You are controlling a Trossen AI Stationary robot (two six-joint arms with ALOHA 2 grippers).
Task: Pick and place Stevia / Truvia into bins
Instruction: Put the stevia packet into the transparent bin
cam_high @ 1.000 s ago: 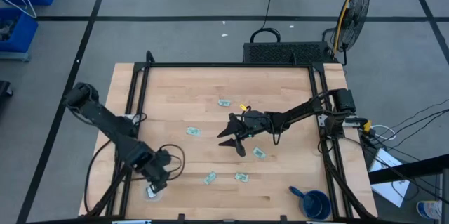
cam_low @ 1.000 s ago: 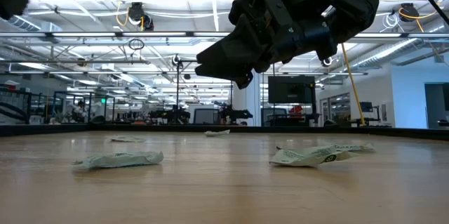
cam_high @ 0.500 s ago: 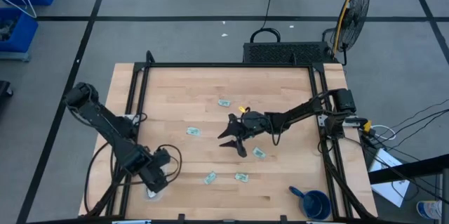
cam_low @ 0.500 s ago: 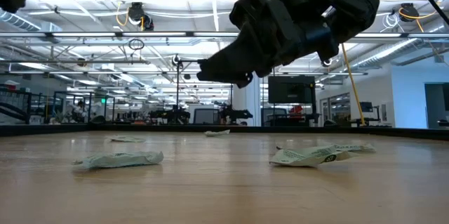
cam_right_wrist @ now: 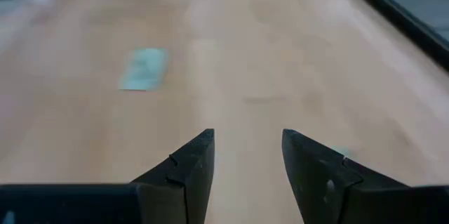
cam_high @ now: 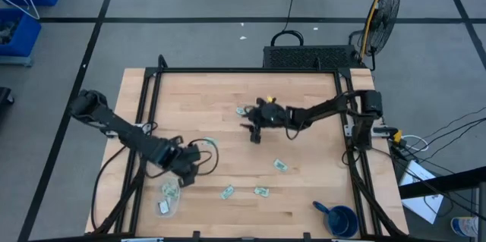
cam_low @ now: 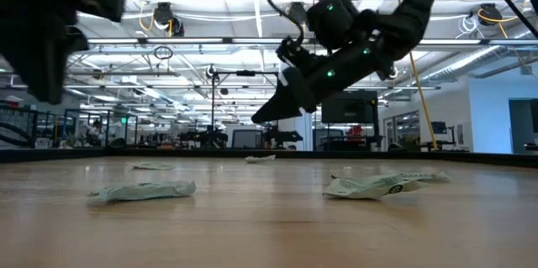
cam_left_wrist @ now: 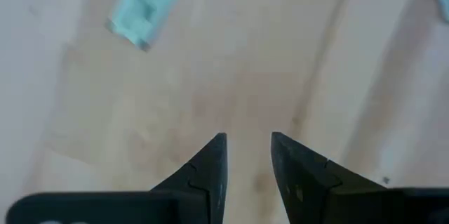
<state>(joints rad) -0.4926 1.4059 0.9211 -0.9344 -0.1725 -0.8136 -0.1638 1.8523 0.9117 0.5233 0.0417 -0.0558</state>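
Near front-left edge: bin [cam_high: 168,197] clear of cables | L gripper [cam_high: 190,172] jaws apart, empty | R gripper [cam_high: 254,130] same

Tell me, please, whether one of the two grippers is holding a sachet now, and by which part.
Nothing is held. The left gripper and the right gripper both show open fingers with only bare table between them.

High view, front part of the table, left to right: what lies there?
bin → first sachet → second sachet → third sachet → cup
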